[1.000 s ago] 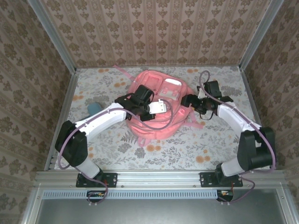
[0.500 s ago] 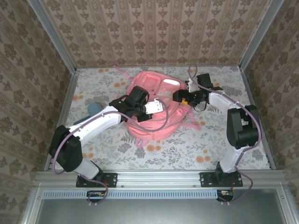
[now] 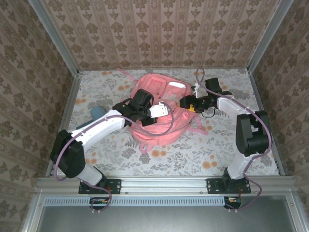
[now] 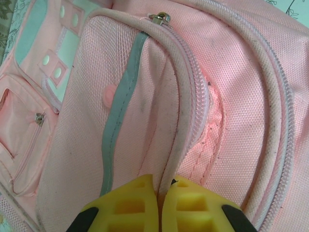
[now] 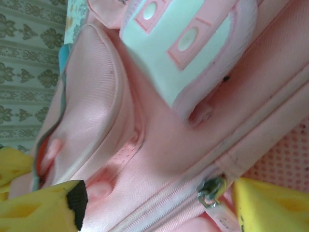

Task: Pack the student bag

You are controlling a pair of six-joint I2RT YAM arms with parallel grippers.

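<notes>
Between the shut yellow fingers of the left gripper (image 4: 161, 182), a piped seam of the bag (image 3: 157, 133) is pinched. The right gripper (image 5: 157, 205) has its fingers spread, one zip pull (image 5: 210, 191) between them. One bag lies mid-table (image 3: 120, 152), reaching toward the far edge. One teal case (image 3: 98, 112) sits near the left edge, and bare table runs along the near edge.

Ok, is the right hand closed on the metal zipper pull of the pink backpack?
No, the right hand is open: its yellow fingers stand wide apart, with the zipper pull lying between them.
</notes>
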